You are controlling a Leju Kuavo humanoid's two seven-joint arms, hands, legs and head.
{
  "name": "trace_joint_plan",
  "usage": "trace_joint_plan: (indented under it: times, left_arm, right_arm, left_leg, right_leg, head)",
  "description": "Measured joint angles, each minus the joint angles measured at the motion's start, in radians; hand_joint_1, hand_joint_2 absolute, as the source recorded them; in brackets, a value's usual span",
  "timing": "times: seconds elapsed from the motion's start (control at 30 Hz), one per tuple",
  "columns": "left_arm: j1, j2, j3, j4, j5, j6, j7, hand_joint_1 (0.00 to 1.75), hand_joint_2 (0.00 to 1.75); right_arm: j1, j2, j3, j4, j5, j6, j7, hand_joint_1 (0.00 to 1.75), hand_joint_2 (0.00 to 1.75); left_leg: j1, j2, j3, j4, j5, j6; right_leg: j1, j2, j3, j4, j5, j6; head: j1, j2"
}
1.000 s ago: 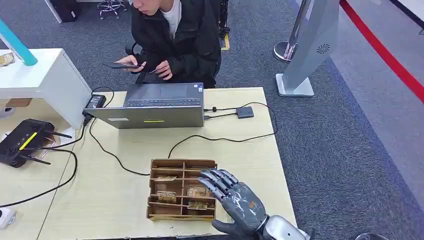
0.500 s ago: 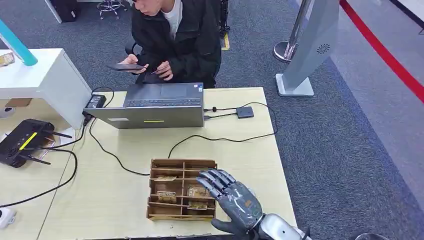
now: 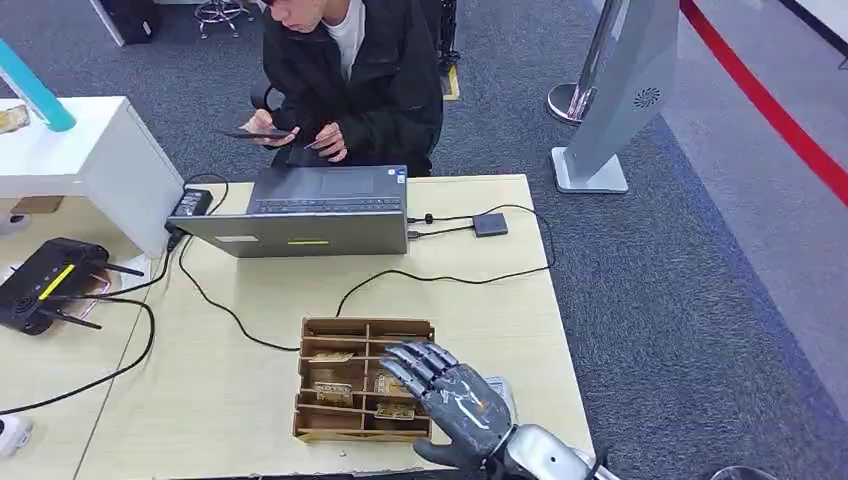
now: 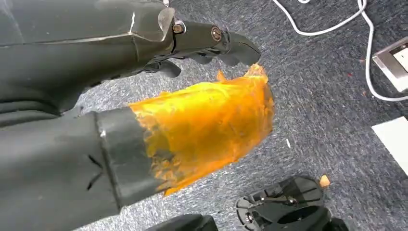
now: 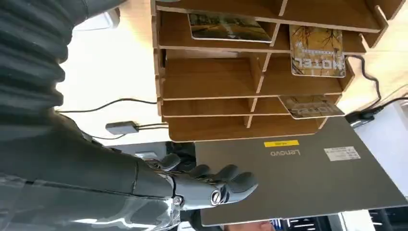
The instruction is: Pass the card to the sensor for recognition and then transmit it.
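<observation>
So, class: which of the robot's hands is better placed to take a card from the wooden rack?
The right hand: it hovers open over the wooden card rack. The left hand hangs over carpet, away from the table.

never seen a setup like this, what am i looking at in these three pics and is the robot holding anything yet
This is a humanoid robot with two arms, each ending in a many-fingered hand. One picture comes from a camera high on its body, looking down at a pale wooden table. The other two come from cameras at its wrists, so they look tilted or upside down.

On the table stands a wooden card rack with several cards in its slots. Behind it are a laptop, a small dark sensor box on a cable, and a person sitting with a phone.

The right hand hovers over the rack with fingers spread and holds nothing yet. The left hand hangs over the carpet, also empty; the orange on its thumb looks like tape.
</observation>
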State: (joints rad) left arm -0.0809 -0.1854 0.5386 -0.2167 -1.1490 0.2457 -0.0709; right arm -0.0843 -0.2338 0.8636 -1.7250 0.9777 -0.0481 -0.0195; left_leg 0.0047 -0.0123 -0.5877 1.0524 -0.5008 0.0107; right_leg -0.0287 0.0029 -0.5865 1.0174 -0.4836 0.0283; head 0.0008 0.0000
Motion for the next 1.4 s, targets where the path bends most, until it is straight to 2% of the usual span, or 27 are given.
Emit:
trace_joint_plan:
  times: [0.8, 0.87, 1.23, 1.27, 1.4]
  left_arm:
    - [-0.004, -0.002, -0.012, 0.0, 0.01, 0.01, -0.003, 0.0, 0.0]
    - [-0.004, -0.002, -0.014, 0.0, 0.01, 0.012, -0.003, 0.0, 0.0]
    - [-0.004, -0.002, -0.014, 0.0, 0.014, 0.015, -0.003, 0.0, 0.0]
    - [-0.004, -0.002, -0.014, 0.0, 0.015, 0.015, -0.003, 0.0, 0.0]
    - [-0.004, -0.002, -0.015, 0.0, 0.015, 0.016, -0.003, 0.0, 0.0]
  right_arm:
    - [-0.013, 0.016, 0.024, 0.07, -0.003, 0.011, 0.021, 0.05, 1.75]
    - [-0.013, 0.016, 0.025, 0.075, -0.003, 0.011, 0.024, 0.14, 1.75]
    - [-0.014, 0.022, 0.027, 0.088, -0.003, 0.01, 0.027, 0.26, 1.75]
    - [-0.014, 0.022, 0.027, 0.088, -0.003, 0.01, 0.027, 0.35, 1.75]
    - [-0.014, 0.023, 0.027, 0.088, -0.003, 0.01, 0.027, 0.49, 1.75]
  left_leg:
    - [0.0, 0.0, 0.0, 0.0, 0.0, 0.0]
    - [0.0, 0.0, 0.0, 0.0, 0.0, 0.0]
    - [0.0, 0.0, 0.0, 0.0, 0.0, 0.0]
    - [0.0, 0.0, 0.0, 0.0, 0.0, 0.0]
    - [0.0, 0.0, 0.0, 0.0, 0.0, 0.0]
  right_leg:
    - [0.0, 0.0, 0.0, 0.0, 0.0, 0.0]
    - [0.0, 0.0, 0.0, 0.0, 0.0, 0.0]
    - [0.0, 0.0, 0.0, 0.0, 0.0, 0.0]
    - [0.0, 0.0, 0.0, 0.0, 0.0, 0.0]
    - [0.0, 0.0, 0.0, 0.0, 0.0, 0.0]
  head:
    - [0.0, 0.0]
    - [0.0, 0.0]
    - [0.0, 0.0]
    - [0.0, 0.0]
    - [0.0, 0.0]
